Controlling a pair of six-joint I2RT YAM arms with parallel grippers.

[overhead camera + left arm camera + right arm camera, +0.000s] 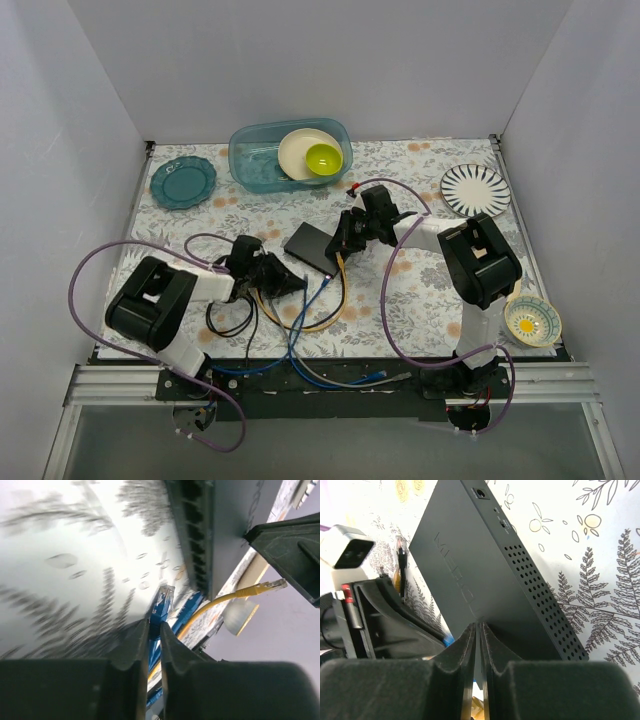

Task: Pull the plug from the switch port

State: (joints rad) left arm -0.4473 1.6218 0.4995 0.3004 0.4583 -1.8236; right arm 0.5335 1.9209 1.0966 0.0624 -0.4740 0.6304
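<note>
Switch [485,570]: matt black casing, smooth top, one side perforated with small round holes; plug [164,596]: clear, glossy plastic; yellow cable [220,598]: smooth, slightly shiny sheath; tub [250,170]: translucent teal plastic, glossy; table cover [420,290]: matt, leaf-printed sheet.

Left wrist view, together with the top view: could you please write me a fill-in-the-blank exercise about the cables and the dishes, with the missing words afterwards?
1. The cable held in the left gripper, just behind its plug, is ___.
2. The lead behind the other loose plug is ___.
3. Neither plug sits in a socket of the black network ___.
4. The small bowl in the tub is ___.

Missing words: blue; yellow; switch; green.
</note>
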